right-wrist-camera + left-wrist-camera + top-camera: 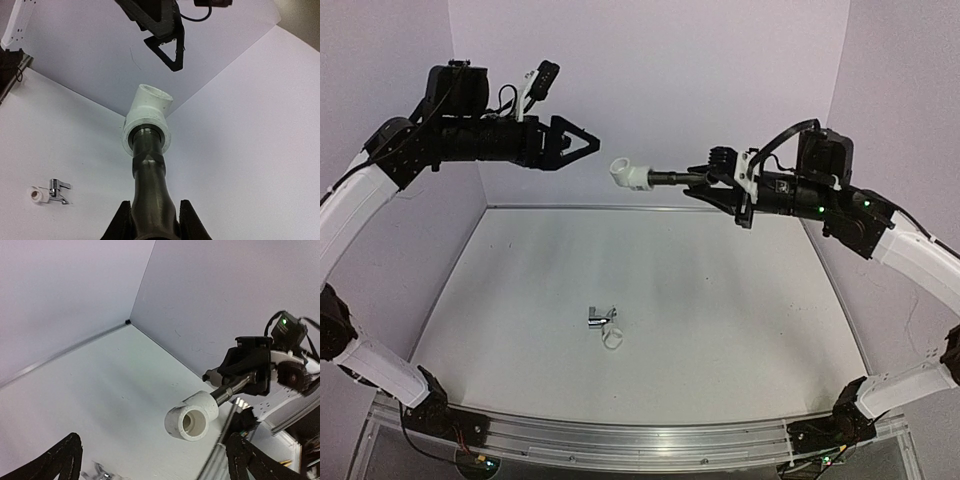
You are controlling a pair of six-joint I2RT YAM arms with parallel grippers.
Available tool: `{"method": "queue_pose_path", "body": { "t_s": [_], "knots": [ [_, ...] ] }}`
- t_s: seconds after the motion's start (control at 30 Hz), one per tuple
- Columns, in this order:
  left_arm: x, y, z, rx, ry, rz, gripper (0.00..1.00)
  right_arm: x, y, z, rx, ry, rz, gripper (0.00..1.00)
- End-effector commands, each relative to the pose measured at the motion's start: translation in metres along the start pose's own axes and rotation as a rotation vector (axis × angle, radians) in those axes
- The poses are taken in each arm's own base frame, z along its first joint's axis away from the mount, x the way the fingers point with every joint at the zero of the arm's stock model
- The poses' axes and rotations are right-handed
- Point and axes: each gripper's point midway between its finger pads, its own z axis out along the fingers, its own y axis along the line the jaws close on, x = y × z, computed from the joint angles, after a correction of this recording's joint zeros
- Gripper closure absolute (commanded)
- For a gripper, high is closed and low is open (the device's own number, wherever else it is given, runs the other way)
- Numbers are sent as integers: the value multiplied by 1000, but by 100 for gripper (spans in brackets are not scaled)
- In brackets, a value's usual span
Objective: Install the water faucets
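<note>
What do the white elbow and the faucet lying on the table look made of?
White elbow: probably plastic; matte, uniformly white, thick-walled. Loose faucet: likely chrome-plated metal; shiny, with bright mirror-like glints.

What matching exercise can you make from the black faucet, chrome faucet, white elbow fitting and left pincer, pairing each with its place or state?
Things:
1. matte black faucet
2. chrome faucet
3. white elbow fitting
4. left pincer

States:
A. lying on the table beside a small white ring
B. open, empty, in the air
C. clamped in the right pincer
D. fitted on the matte black faucet's end

Pairs: 1-C, 2-A, 3-D, 4-B
</note>
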Motion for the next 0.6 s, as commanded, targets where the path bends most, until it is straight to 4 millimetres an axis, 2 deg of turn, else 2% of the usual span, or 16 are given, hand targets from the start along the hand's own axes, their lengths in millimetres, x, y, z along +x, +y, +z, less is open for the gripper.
{"method": "queue_pose_path", "body": {
  "t_s": [0.0, 0.17, 0.27, 0.43, 0.57],
  "knots": [
    [25, -15, 14, 128, 176, -431, 0, -38, -34, -21, 197, -95, -397, 100],
    [24, -25, 18, 340, 209, -699, 0, -35, -26, -27, 249, -93, -663, 100],
    [26, -34, 21, 441, 270, -786, 0, -35, -22, -29, 270, -97, -770, 100],
    [34, -44, 29, 544, 389, -897, 1, -34, -18, -26, 270, -102, -864, 100],
    [37, -47, 35, 597, 432, -948, 8, -36, -18, -24, 273, -113, -897, 100]
  ]
}}
